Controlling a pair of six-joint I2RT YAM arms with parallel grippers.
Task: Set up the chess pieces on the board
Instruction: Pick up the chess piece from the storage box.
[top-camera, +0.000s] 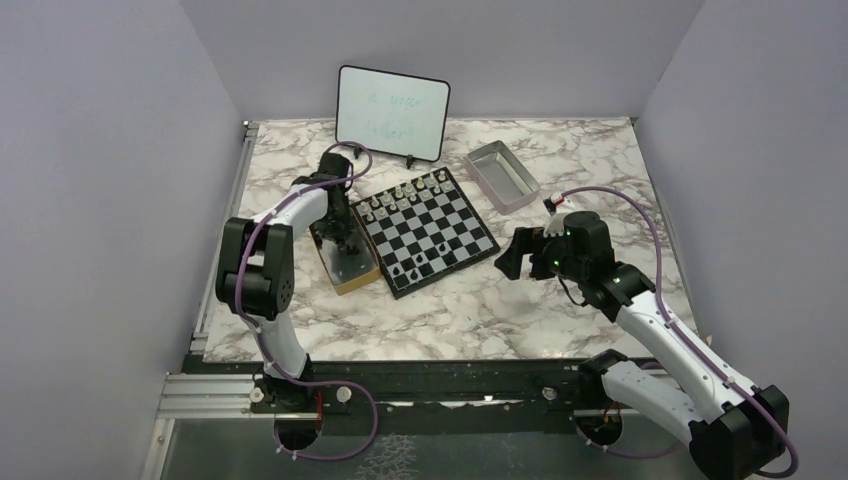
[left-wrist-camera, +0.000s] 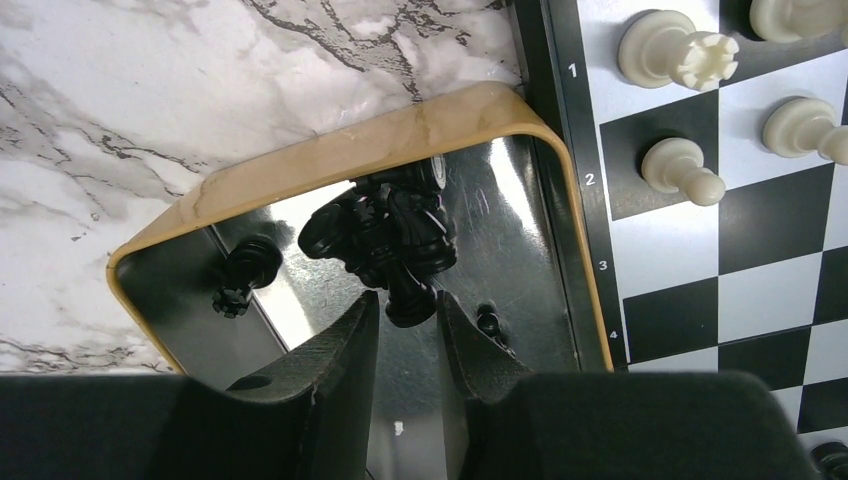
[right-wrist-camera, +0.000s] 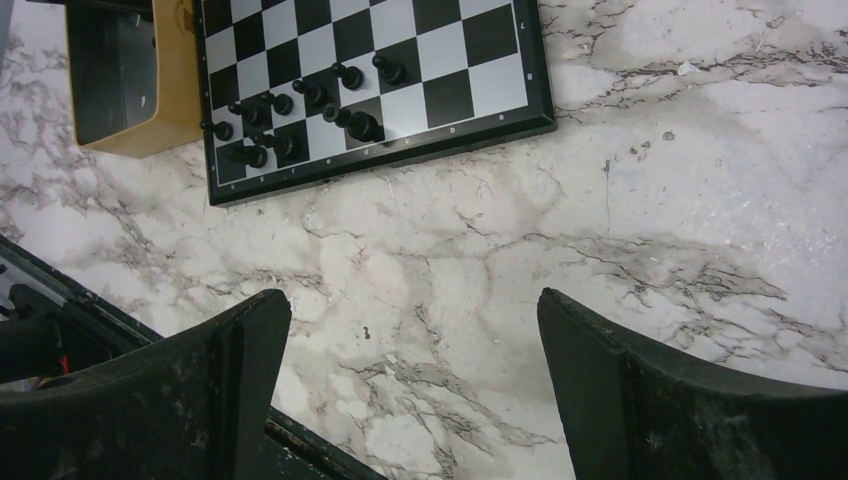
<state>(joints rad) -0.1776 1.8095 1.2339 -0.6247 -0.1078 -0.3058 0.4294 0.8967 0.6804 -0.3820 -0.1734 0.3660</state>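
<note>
The left claw (left-wrist-camera: 408, 302) is down inside the metal box (left-wrist-camera: 330, 160). Its two fingers are drawn in to a narrow gap and stand either side of the base of one black chess piece (left-wrist-camera: 410, 290). That piece sits at the near edge of a heap of black pieces (left-wrist-camera: 385, 225) piled on the box's shiny floor. Another dark piece (left-wrist-camera: 243, 272) lies apart, towards the box's left wall.

The box stands on the marble worktop (right-wrist-camera: 650, 200), right beside the board (left-wrist-camera: 660, 250), along its numbered edge. White pieces (left-wrist-camera: 680, 170) stand upright on the squares nearest that corner.

The right claw (right-wrist-camera: 412, 305) hangs over bare worktop, just off the board's lettered edge. Its jaws are spread as wide as they go, with nothing between them. From its camera, a cluster of black men (right-wrist-camera: 300, 110) shows on the board's last two rows, some of them leaning or off their squares.

From above, a metal tray (top-camera: 502, 175) lies beyond the board's far right corner. A small whiteboard (top-camera: 392, 112) is propped at the back.
</note>
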